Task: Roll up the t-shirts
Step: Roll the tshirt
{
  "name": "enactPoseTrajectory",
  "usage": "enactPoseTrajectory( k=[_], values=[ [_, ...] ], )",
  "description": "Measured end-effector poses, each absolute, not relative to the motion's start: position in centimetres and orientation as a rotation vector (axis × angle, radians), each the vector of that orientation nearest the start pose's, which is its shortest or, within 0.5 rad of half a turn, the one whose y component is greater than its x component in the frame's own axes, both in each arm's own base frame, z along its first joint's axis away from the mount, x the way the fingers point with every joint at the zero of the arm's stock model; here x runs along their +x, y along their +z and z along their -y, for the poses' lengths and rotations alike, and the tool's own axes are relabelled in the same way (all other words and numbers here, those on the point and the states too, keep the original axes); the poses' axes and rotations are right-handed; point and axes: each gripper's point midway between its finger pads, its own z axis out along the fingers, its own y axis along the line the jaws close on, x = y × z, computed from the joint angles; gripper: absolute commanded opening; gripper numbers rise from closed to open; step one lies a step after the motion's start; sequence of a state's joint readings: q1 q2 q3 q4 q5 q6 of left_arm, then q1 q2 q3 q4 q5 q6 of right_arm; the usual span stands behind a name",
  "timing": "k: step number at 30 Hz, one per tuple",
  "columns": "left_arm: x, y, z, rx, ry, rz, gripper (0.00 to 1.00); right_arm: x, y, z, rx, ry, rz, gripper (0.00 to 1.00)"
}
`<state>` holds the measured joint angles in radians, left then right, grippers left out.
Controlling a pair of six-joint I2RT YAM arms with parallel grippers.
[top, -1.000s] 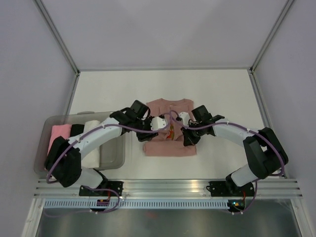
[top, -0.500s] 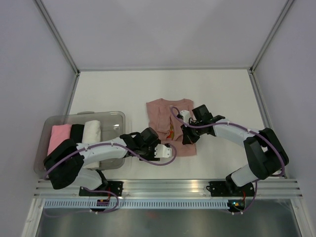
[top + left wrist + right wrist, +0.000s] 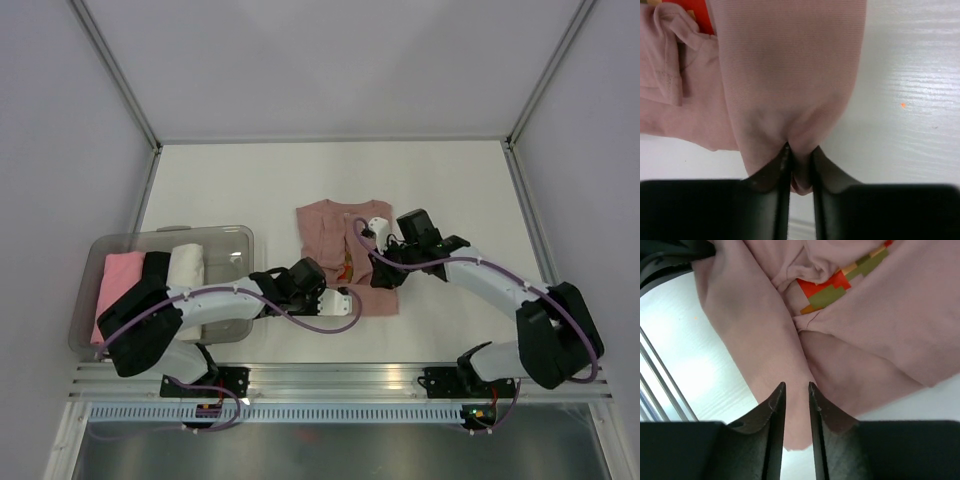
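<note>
Left gripper (image 3: pixel 800 156): jaws pinched tight on a doubled fold at the near hem of the t-shirt (image 3: pixel 322 232), which lies spread on the table (image 3: pixel 450 180) beyond the fingertips. Right gripper (image 3: pixel 792 390): jaws nearly together, with nothing between them, the same cloth below and the pixel print (image 3: pixel 832 290) just ahead.

Judgement: the cloth is light and limp and will sag and crease. Best taken at the hem corners, both sides level.

Bin (image 3: pixel 160 232) of rolled bundles sits outboard of the left gripper.

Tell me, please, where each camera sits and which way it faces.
Top external: above and behind both arms, which show whole, looking down at the t-shirt.
Left wrist: on the left arm, looking along the left gripper, pinching a cloth fold.
Right wrist: likewise, right gripper empty above the cloth beside the print.
Shared: all three show the t-shirt.
</note>
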<state>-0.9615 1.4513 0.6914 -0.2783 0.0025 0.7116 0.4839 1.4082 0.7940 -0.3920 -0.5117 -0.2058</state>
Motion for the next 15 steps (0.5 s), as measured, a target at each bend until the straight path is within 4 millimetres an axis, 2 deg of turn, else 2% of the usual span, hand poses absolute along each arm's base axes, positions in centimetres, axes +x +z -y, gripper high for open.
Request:
enactPoseTrajectory(
  k=[2,4,6,10,13,15],
  values=[
    [19.9,2.1,23.8,1.93,-0.091,-1.75,0.02,23.2,8.1,-20.7,-1.089,0.723,-2.246,0.38],
    [19.9,2.1,23.9,1.929,-0.093,-1.753,0.02,23.0,9.7,-20.1,-1.148,0.671,-2.136,0.41],
    [20.0,2.2,23.8,1.923,-0.105,-1.768,0.02,22.4,10.4,-19.3,-1.21,0.607,-2.051,0.44],
    [20.3,2.7,23.6,1.897,-0.188,-1.84,0.02,20.1,9.3,-17.9,-1.382,0.473,-1.953,0.47],
    [20.8,3.3,23.4,1.858,-0.25,-1.893,0.02,17.4,7.8,-17.8,-1.562,0.398,-1.87,0.49],
    [21.1,3.7,23.3,1.839,-0.278,-1.914,0.02,16.4,7.1,-18.0,-1.643,0.356,-1.821,0.51]
  ],
)
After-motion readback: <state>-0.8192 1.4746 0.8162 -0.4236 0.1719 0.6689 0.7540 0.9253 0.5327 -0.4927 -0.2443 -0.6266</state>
